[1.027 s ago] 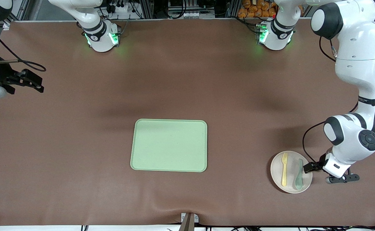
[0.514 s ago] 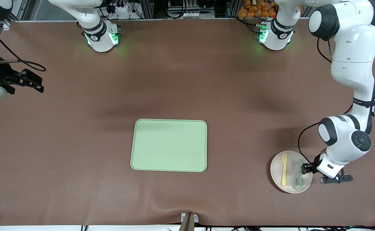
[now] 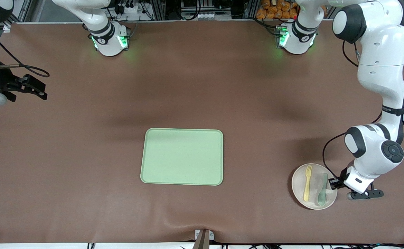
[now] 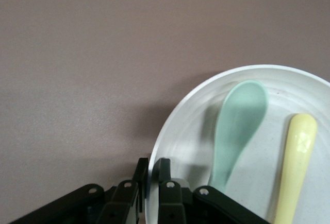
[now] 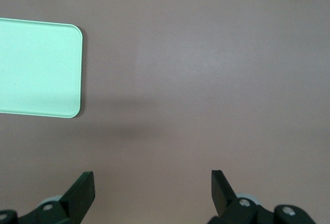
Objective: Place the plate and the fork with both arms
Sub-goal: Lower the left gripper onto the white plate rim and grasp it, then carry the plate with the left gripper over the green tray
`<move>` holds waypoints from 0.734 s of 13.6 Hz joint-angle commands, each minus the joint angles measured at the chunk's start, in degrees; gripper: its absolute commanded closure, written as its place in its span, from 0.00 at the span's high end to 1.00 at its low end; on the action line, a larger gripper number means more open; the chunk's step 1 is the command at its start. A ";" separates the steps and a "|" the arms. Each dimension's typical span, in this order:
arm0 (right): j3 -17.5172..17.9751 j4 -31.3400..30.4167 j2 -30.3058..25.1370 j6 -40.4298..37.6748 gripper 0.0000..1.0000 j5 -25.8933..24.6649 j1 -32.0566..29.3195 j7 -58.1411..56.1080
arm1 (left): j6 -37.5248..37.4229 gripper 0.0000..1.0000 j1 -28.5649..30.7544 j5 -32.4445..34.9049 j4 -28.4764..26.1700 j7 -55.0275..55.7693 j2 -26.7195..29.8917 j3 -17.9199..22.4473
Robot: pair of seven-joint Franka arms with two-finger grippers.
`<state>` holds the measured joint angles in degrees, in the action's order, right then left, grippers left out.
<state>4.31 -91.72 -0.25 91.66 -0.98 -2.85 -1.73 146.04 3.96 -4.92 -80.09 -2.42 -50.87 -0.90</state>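
The round beige-white plate point(image 3: 299, 188) lies near the front edge at the left arm's end of the table. On it lie the pale-yellow fork point(image 3: 306, 182) and a teal-green spoon point(image 3: 322, 189). My left gripper point(image 3: 334, 183) is shut on the plate's rim at the side toward the table's end. In the left wrist view one finger is inside the rim point(image 4: 154, 175) and one outside, with the spoon point(image 4: 237, 126) and the fork's handle point(image 4: 296, 167) close by. My right gripper point(image 3: 32, 88) is open and empty, waiting over the right arm's end of the table.
A rectangular light-green tray point(image 3: 182, 156) lies at mid-table, farther toward the right arm than the plate; its corner shows in the right wrist view point(image 5: 36, 67). The two arm bases stand along the back edge.
The left gripper moved in onto the plate's rim and shut on it; the plate shifted slightly. The right arm has not moved.
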 commanded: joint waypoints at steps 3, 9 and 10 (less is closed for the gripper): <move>0.61 0.31 0.07 0.09 1.00 0.54 -0.93 -0.03 | 0.30 0.00 1.84 -2.01 -5.58 0.92 6.64 -4.37; 0.61 0.31 0.07 0.09 1.00 0.54 -1.02 -0.03 | 0.30 0.00 1.58 -11.42 -13.77 2.59 16.67 -8.76; 0.61 0.31 0.07 0.09 1.00 0.54 -1.02 -0.03 | 0.21 0.00 1.40 -11.42 -13.95 4.42 17.20 -10.08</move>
<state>4.30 -91.72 -0.20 91.72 -0.98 -2.85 -1.73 145.99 5.16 -15.14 -90.20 -0.70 -37.19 -8.84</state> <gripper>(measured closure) 0.000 0.947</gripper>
